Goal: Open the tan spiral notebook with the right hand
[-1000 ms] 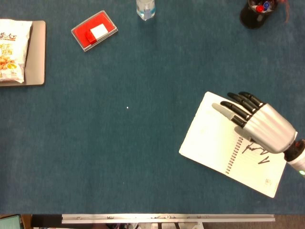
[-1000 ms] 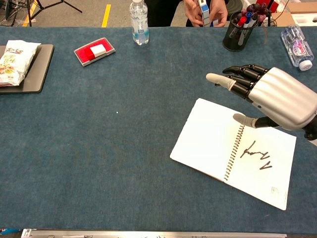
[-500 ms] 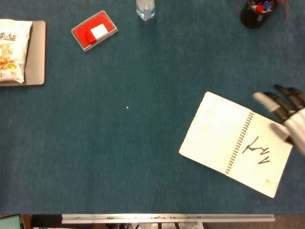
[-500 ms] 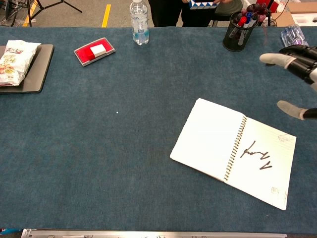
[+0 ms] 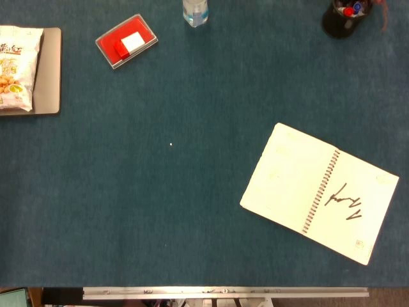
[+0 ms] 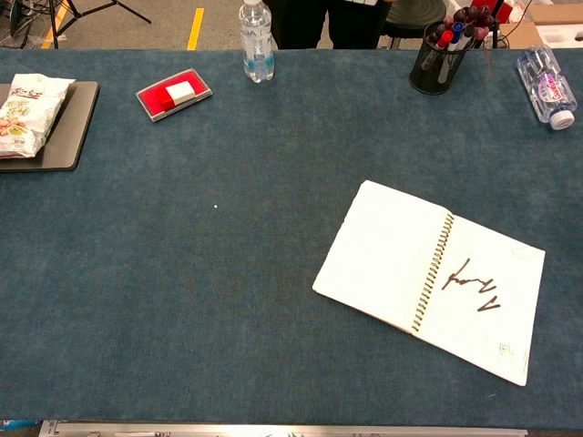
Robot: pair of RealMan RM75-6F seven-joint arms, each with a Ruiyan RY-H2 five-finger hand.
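The tan spiral notebook [image 5: 319, 192] lies open and flat on the right side of the blue-carpeted tabletop [image 5: 192, 192], turned at a slant so that its wire spiral binding [image 5: 321, 190] runs from upper right to lower left. Both pages face up: the left page is blank and cream-white, and the right page carries a dark handwritten scribble [image 5: 344, 201] near the binding and a small printed mark near its lower corner. In the chest view the notebook [image 6: 433, 278] shows the same spread, with a thin tan edge along its lower left side.

Neither robot hand appears in the head view or the chest view, so whether their fingers are spread or closed cannot be told.

Well apart from the notebook, at the far edge of the tabletop, a black pen cup holding red and blue markers [image 6: 437, 55] stands upright. To its right a clear plastic water bottle [image 6: 547, 86] lies on its side near the corner. Further left along the far edge a second clear water bottle with a pale label [image 6: 256, 41] stands upright. Left of that sits a red rectangular tray with a white block and a red block in it [image 5: 126, 41]. At the far left a grey-brown flat board [image 5: 48, 70] carries a white snack bag printed with orange food [image 5: 16, 67].
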